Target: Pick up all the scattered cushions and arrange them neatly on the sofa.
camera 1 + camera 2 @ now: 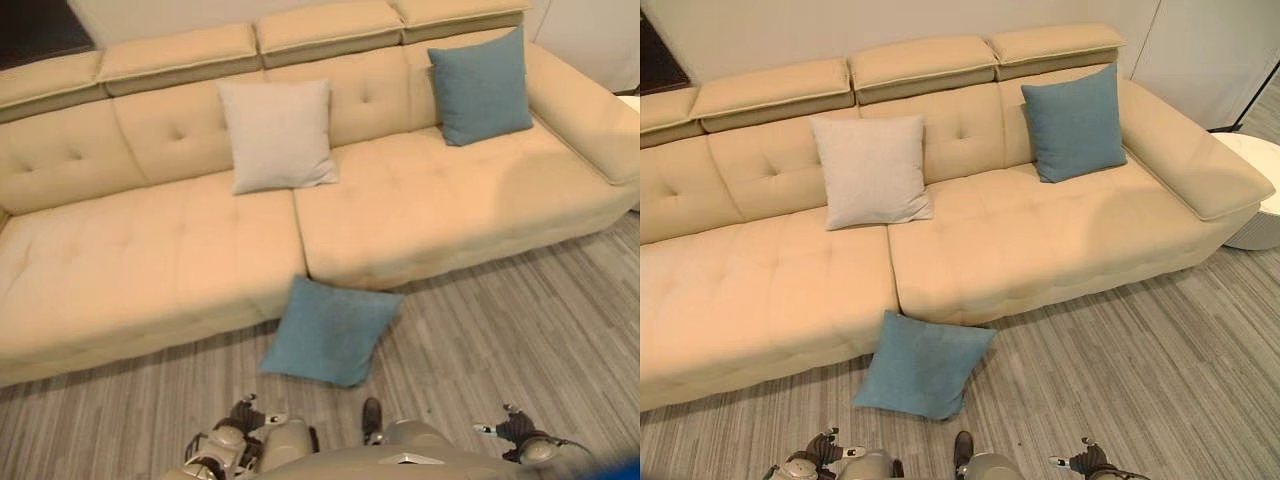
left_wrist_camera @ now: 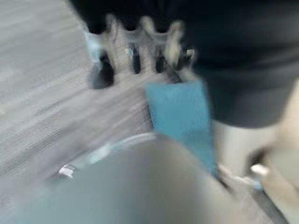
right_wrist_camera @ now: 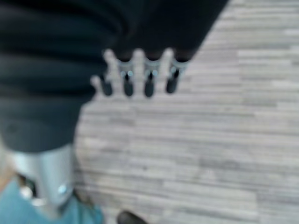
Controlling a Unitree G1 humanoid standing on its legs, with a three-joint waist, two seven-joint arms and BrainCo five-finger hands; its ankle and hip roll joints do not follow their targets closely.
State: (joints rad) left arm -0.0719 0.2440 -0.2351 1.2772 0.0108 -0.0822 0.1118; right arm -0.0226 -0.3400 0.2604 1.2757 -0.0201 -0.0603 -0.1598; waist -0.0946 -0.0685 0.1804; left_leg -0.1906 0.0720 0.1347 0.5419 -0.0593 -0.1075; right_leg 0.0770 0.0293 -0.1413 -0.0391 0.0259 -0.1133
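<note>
Floor cushion (image 1: 330, 331): teal, square, lower centre of the left eye view; lies on the wood-grain floor (image 1: 520, 330), top edge leaning against the sofa front, lower corner toward the bottom of frame.
Handling, judged: light, soft, compressible; woven cover, unlikely to slip; not fragile; likely to sag if lifted by one corner.
Hold point, judged: two opposite side edges, one hand each, or a pinch on the raised top edge near the sofa.
Seated cushions: beige cushion (image 1: 277, 135) upper centre, upright against the backrest; second teal cushion (image 1: 481, 86) upper right, upright near the armrest.
Sofa (image 1: 120, 250): tan, tufted; left seat section bare, likely spot for the floor cushion.
Left hand (image 2: 140, 44): low, bottom left of the left eye view; fingers straight and relaxed, holding nothing; teal cushion visible past them, apart.
Right hand (image 3: 140, 77): bottom right of the left eye view; fingers straight, empty, over bare floor.
Side table (image 1: 1255, 195): white, round, right edge of the right eye view, beside the sofa arm.
Task status, judged: one cushion not yet picked up.
</note>
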